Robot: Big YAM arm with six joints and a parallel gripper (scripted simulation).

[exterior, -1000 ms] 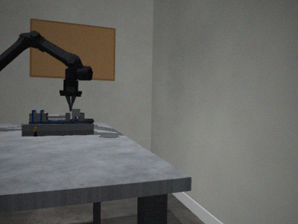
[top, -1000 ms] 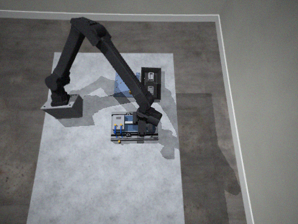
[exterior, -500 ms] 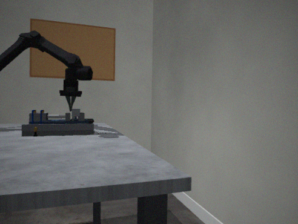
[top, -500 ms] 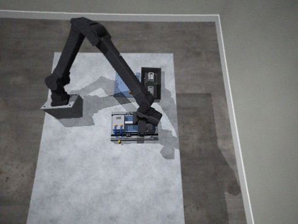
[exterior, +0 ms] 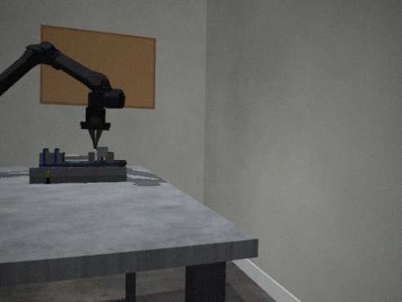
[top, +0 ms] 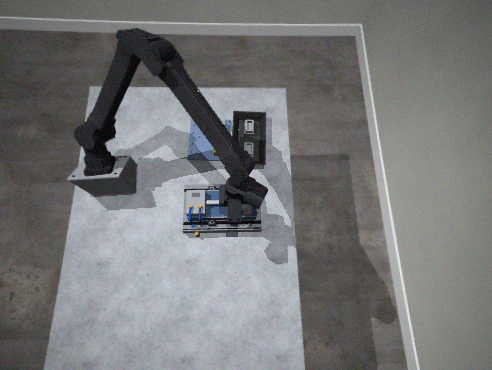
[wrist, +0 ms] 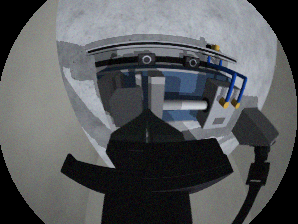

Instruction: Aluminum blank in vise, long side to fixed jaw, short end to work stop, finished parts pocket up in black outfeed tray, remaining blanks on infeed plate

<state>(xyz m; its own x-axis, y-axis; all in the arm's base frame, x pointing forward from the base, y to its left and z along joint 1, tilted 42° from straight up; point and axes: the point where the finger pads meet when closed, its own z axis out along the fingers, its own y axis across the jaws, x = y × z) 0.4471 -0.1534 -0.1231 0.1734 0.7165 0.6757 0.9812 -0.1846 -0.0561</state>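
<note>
Pincer (top: 234,220) (exterior: 95,148) (wrist: 147,112) shut, pointing down, arm bent.

Between the earlier pictures and now I can make out no change. My closed gripper (top: 233,209) (exterior: 95,148) (wrist: 147,112) sits at the same spot, centre of the top frame and left of centre in the exterior one; any shift is too small for me to tell.
</note>
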